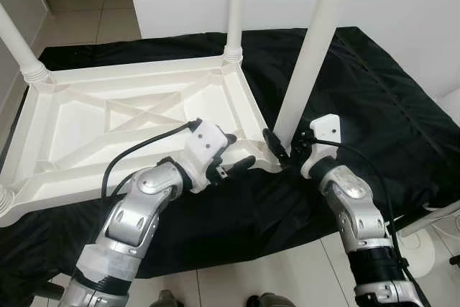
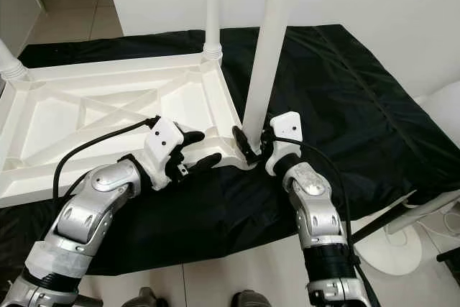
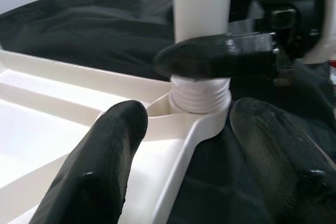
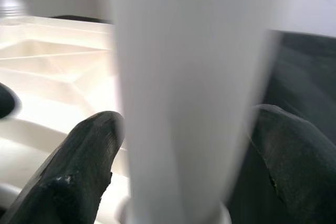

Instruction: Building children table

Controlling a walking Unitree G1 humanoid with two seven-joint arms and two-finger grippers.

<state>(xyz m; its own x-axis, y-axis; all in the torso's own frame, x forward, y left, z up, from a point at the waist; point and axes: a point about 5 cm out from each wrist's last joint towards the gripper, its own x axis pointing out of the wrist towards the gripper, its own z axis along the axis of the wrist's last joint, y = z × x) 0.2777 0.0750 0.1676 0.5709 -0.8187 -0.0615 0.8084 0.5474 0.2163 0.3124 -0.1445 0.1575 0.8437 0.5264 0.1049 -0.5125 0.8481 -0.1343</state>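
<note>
A white plastic children's table [image 1: 129,116] lies upside down on a black cloth [image 1: 374,106]. Its near-right leg [image 1: 309,55] stands upright in the corner socket, with its threaded base [image 3: 199,95] visible in the left wrist view. My right gripper [image 1: 282,150] is shut on this leg just above the socket, one finger [image 4: 79,161] on each side. My left gripper [image 1: 233,152] is open beside the same corner, its fingers [image 3: 100,166] straddling the table's rim without holding anything.
Another leg [image 1: 233,8] stands at the far right corner and a third [image 1: 18,48] at the far left. A white wall rises behind the cloth. A white stand base [image 1: 431,242] sits on the tiled floor to the right.
</note>
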